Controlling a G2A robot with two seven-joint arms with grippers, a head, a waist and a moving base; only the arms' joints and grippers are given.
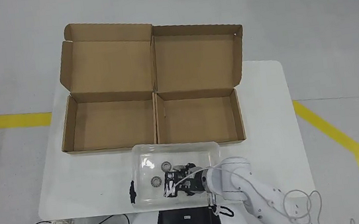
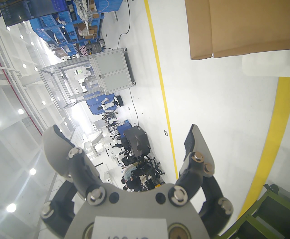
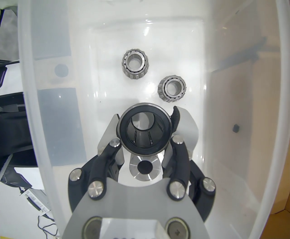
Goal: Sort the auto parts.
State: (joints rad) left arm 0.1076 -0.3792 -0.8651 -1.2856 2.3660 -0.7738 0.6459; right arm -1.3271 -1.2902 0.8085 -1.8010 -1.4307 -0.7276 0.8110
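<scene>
My right gripper (image 3: 145, 129) reaches into the clear plastic bin (image 1: 207, 150) at the table's near edge and is shut on a black cylindrical sleeve bearing (image 3: 145, 130), its open bore facing the camera. A shiny metal sleeve (image 3: 145, 168) lies on the bin floor under the wrist. Two steel roller bearings (image 3: 135, 64) (image 3: 172, 88) lie farther along the bin floor, apart from each other. From above, the right gripper (image 1: 177, 182) sits beside those roller bearings (image 1: 155, 179) (image 1: 166, 165). My left gripper (image 2: 126, 144) is open and holds nothing, pointed away from the table toward the room.
Two open cardboard boxes, left (image 1: 111, 123) and right (image 1: 197, 120), stand side by side behind the bin with lids folded back. A small black speck (image 3: 236, 128) lies in the bin. The white table (image 1: 265, 102) has bare room at the right.
</scene>
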